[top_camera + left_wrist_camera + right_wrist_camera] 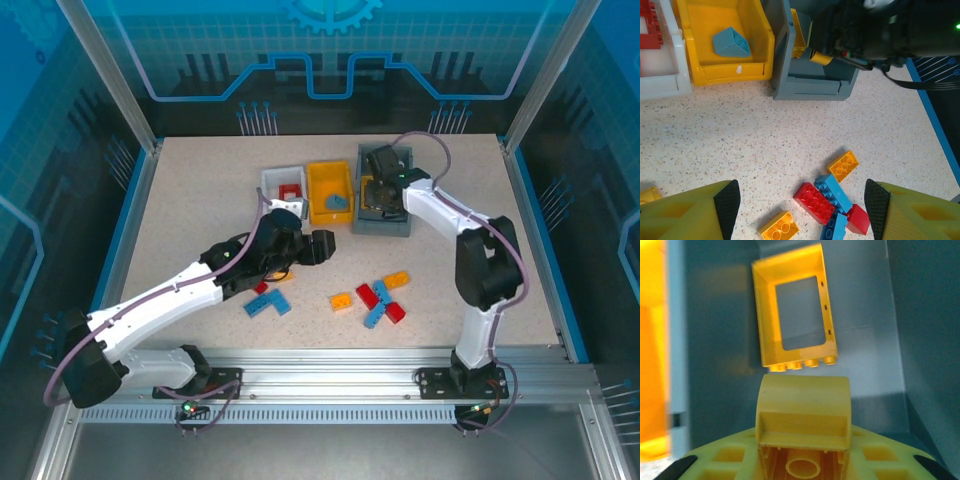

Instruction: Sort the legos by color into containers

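Observation:
My left gripper (322, 247) (801, 202) hangs open above the table, nothing between its fingers. Under it lie loose legos: a red brick (813, 202), a blue brick (835, 192), orange ones (843, 165) (779, 227). My right gripper (383, 188) (804, 440) reaches into the dark grey bin (383, 224) (810, 89), opening around a pale yellow brick (804, 405) seen from its hollow underside. A yellow open-frame brick (795, 320) lies on the grey bin's floor. The yellow bin (312, 190) (725, 72) holds a blue brick (731, 42). The white bin (270, 180) (662, 82) holds red bricks (650, 25).
More legos lie near the front: a blue L-shaped piece (266, 305), a small red one (260, 288), and a mixed cluster (378, 300) right of centre. The three bins stand side by side at the back. The right arm's elbow (488, 262) rises at the right.

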Available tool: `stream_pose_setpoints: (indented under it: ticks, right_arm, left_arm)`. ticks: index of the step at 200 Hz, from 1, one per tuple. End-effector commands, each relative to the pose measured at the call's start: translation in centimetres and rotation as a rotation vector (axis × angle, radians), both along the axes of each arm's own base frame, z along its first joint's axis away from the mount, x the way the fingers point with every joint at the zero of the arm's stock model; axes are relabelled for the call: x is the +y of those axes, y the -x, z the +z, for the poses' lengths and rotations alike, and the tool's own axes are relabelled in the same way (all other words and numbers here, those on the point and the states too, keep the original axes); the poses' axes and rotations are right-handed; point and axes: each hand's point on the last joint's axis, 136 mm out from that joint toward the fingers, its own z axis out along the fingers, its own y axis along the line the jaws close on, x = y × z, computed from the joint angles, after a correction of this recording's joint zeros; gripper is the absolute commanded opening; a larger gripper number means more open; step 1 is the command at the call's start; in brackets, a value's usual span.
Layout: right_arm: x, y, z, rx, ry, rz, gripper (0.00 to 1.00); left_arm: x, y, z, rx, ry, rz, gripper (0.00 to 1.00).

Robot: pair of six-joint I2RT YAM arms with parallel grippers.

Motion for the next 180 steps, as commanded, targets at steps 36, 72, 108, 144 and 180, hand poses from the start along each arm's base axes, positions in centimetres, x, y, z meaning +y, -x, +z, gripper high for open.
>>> stream_pose_setpoints:
  ticks: [36,72,108,144,180]
  right_arm:
    - [-1.1,-0.4,-0.9,0.062,0.019,0.001,0.55]
    - [-1.2,0.0,1.9,0.008,0.011,0.003,0.59]
    - [-0.5,1.5,8.4,-0.148,0.01,0.035,0.58]
    - [2.5,6.0,15.0,-0.382,-0.035,0.187,0.58]
    - [8.1,13.3,16.9,-0.553,-0.128,0.499,0.58]
  left_arm:
    - [1.7,0.7,-0.1,0.003,-0.013,0.041,0.71]
    - [2.9,0.8,-0.5,0.017,-0.046,0.09,0.71]
    - [4.9,1.0,-0.8,0.038,-0.1,0.154,0.71]
    - [7.7,1.5,-1.3,0.082,-0.12,0.22,0.71]
    - [11.2,2.2,-2.8,0.161,-0.124,0.318,0.71]
